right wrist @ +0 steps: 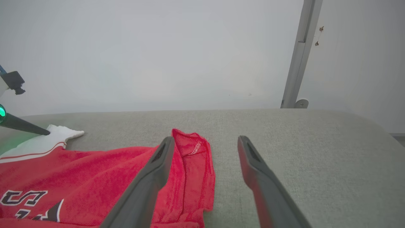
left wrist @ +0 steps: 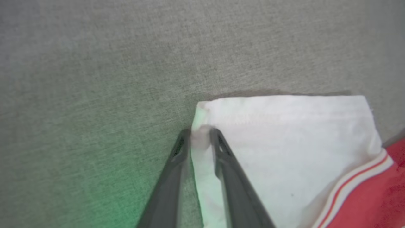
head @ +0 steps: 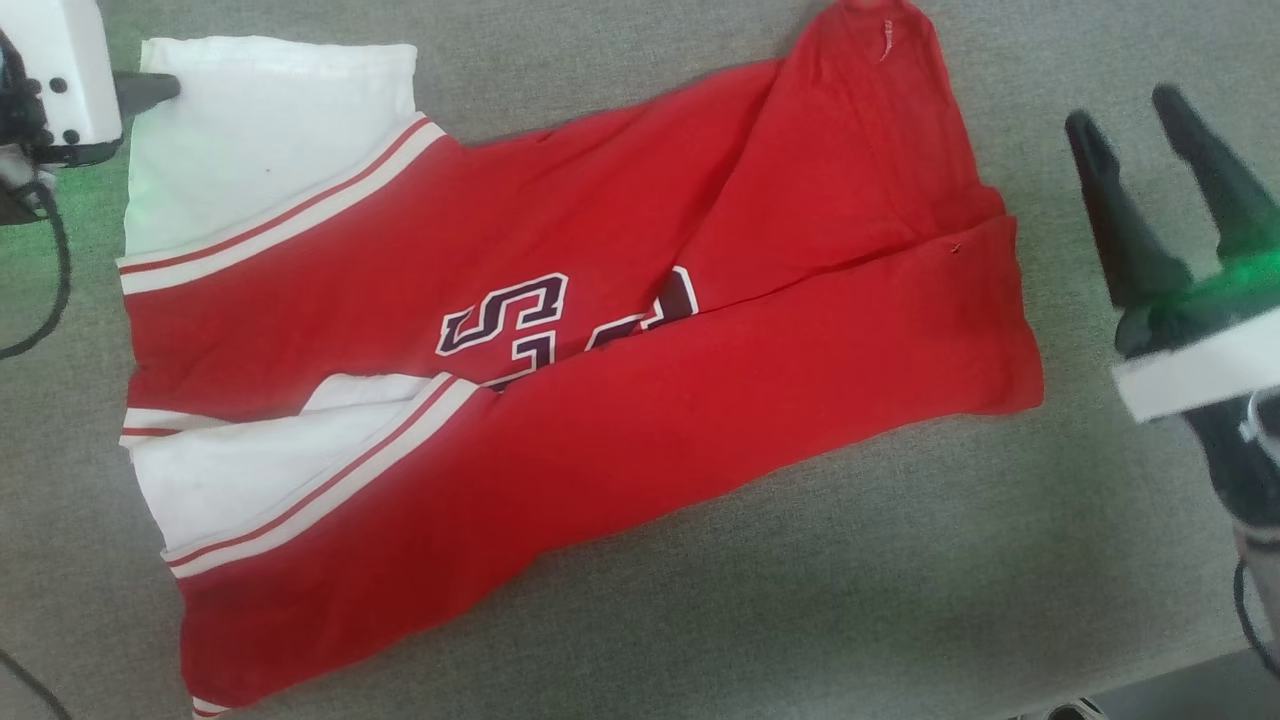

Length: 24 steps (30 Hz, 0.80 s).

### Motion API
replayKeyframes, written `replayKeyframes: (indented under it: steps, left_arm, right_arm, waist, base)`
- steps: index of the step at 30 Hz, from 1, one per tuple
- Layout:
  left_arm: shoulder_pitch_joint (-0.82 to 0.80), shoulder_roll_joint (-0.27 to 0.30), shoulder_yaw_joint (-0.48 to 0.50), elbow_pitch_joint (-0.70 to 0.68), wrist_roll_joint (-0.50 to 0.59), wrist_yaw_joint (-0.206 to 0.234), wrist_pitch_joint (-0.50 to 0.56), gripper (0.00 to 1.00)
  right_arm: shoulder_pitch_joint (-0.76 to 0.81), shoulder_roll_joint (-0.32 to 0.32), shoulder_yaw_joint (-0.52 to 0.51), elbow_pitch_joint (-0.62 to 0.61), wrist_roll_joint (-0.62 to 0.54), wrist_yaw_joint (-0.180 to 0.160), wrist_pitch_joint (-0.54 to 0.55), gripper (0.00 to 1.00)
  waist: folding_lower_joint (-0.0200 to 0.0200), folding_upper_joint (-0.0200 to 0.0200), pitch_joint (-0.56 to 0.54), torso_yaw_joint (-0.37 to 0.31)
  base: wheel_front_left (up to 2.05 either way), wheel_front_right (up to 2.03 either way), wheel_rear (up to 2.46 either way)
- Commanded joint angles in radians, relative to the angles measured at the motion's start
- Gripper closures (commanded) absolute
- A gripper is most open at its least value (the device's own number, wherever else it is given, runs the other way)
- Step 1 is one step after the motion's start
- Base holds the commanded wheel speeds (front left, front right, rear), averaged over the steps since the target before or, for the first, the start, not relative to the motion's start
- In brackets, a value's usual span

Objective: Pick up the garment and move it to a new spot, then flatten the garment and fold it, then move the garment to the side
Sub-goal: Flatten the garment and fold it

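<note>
I am watching my left gripper (left wrist: pixel 200 133) straddling a corner of the white sleeve (left wrist: pixel 284 136) of the garment (head: pixel 620 420), fingers narrowed. I cannot tell whether they are pinching it. My right gripper (head: pixel 1125 110) is hovering wide open and empty, with the garment lying to its left.

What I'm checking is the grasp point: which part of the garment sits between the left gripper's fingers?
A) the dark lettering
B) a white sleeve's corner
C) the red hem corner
B: the left wrist view shows the left gripper with a finger on either side of the corner of the white sleeve of the garment.
</note>
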Motion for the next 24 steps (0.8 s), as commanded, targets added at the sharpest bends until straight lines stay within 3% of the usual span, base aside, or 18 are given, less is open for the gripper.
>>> replayKeyframes:
  steps: [1, 7, 17, 24]
  left_arm:
    - [0.026, -0.024, 0.002, 0.011, -0.022, -0.013, 0.004, 1.0]
    - [-0.007, -0.055, 0.012, 0.022, -0.036, -0.029, -0.01, 1.0]
    - [-0.054, -0.116, -0.013, 0.007, -0.029, -0.046, -0.016, 1.0]
    - [-0.065, -0.134, -0.033, -0.044, -0.046, -0.047, -0.024, 1.0]
  right_arm:
    - [-0.039, -0.002, 0.004, 0.0, 0.02, 0.0, 0.018, 0.0]
    - [-0.205, -0.039, 0.086, 0.062, 0.03, 0.0, 0.201, 0.0]
    - [-0.564, -0.086, 0.313, 0.333, 0.107, -0.001, 0.742, 0.0]
    - [-0.682, -0.081, 0.421, 0.446, 0.136, -0.001, 0.896, 0.0]
  waist:
    - [0.0, 0.0, 0.003, 0.002]
    - [0.0, 0.0, 0.023, 0.027]
    - [0.0, 0.0, 0.062, 0.086]
    - [0.0, 0.0, 0.085, 0.111]
  base:
    - [0.0, 0.0, 0.0]
    - [0.0, 0.0, 0.0]
    - [0.0, 0.0, 0.0]
    - [0.0, 0.0, 0.0]
